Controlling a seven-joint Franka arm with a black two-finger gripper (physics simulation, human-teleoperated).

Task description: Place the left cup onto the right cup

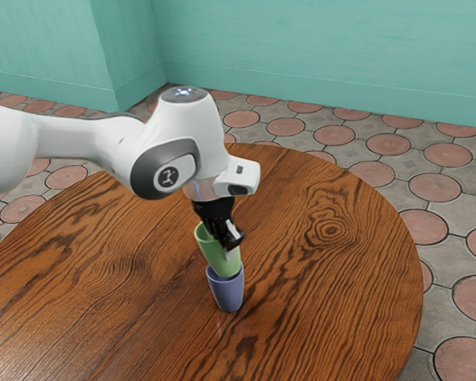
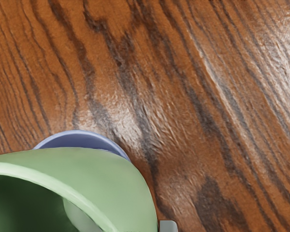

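A green cup [image 1: 215, 252] hangs tilted with its base inside the mouth of a blue-violet cup [image 1: 225, 289], which stands upright on the round wooden table [image 1: 333, 238]. My black gripper [image 1: 224, 236] is shut on the green cup's rim, one finger inside and one outside. In the wrist view the green cup [image 2: 82, 183] is right under my hand, and part of the blue cup's rim [image 2: 77, 137] shows just beyond it.
The table's edge curves round at the exterior view's right, with a tiled floor [image 1: 444, 182] below it. Teal walls [image 1: 317, 40] stand at the back. Bare wood lies on all sides of the two cups.
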